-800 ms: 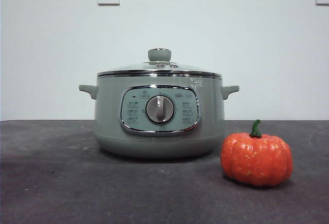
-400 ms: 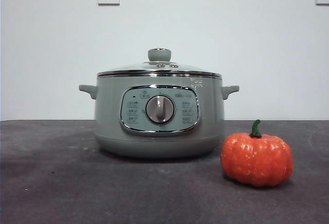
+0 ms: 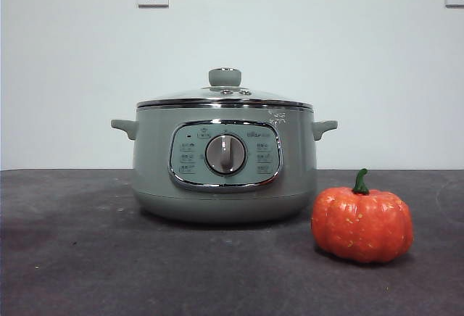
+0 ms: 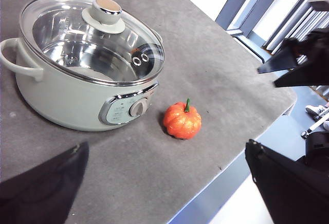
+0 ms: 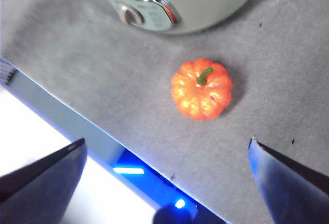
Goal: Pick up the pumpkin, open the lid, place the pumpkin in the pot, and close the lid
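— Two claws, what were they doing?
— I had the right claw (image 5: 164, 152) spread wide and empty above the pumpkin (image 5: 201, 89), lined up to grab; the left claw (image 4: 164, 178) waited, gaping, holding nothing.
— And the layout?
— On the bench (image 3: 72, 258), the pot (image 3: 225, 160) wore its lid (image 3: 225, 95); the pumpkin sat beside.

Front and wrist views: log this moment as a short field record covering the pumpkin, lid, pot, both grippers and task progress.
pumpkin: upright on the grey table, beside the pot, not touching it
lid: seated on the pot, closed
pot: on the table, control dial facing the front camera; through the glass it looks empty
left gripper: jaws open, high above the table, holding nothing
right gripper: jaws open, above the pumpkin, holding nothing
progress: no step done yet
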`<move>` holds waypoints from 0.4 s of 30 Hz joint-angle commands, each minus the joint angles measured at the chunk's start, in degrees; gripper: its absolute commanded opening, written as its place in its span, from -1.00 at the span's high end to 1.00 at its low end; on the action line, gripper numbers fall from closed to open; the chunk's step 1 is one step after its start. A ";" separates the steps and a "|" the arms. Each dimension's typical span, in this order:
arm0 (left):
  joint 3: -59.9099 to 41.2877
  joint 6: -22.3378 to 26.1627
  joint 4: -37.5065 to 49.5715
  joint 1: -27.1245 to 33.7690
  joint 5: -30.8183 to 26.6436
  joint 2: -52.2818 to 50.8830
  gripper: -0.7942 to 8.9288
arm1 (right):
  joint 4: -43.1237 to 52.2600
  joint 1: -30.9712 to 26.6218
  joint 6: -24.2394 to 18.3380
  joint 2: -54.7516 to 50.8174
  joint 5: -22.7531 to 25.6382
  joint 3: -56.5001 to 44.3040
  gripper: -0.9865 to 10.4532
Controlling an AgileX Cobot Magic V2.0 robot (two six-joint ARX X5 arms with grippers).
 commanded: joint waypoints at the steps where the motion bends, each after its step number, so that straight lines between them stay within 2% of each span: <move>1: 0.13 -0.37 0.50 0.04 -0.02 -0.02 -0.71 | 2.16 2.64 0.13 3.93 1.66 0.04 -0.38; 6: 0.15 -0.37 1.27 0.04 -0.02 -0.02 -0.71 | 5.57 7.10 0.35 11.50 7.15 0.04 -0.38; 12: 0.13 -0.37 1.40 0.04 -0.04 -0.02 -0.71 | 9.77 10.71 0.98 20.04 10.69 0.04 -0.38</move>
